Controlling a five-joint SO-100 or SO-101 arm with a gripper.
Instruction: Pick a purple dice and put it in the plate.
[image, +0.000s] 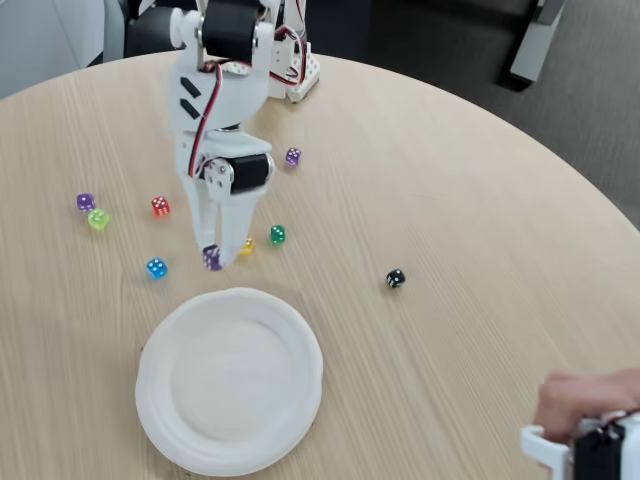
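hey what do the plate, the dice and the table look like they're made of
The plate looks like matte white paper or foam, judging by its soft, wavy rim; which of the two is unclear. The dice, like the purple dice between the gripper fingertips, look like glossy translucent plastic, since they glow with colour; the black dice looks opaque. The table shows pale wood grain, possibly laminate.

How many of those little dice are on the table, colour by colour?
Small translucent purple dice: 3, at far left, near the arm's base, and between the tips of the white robot hand
Lime green: 1
Red: 1
Blue: 1
Yellow: 1
Dark green: 1
Black: 1
Total: 9 dice
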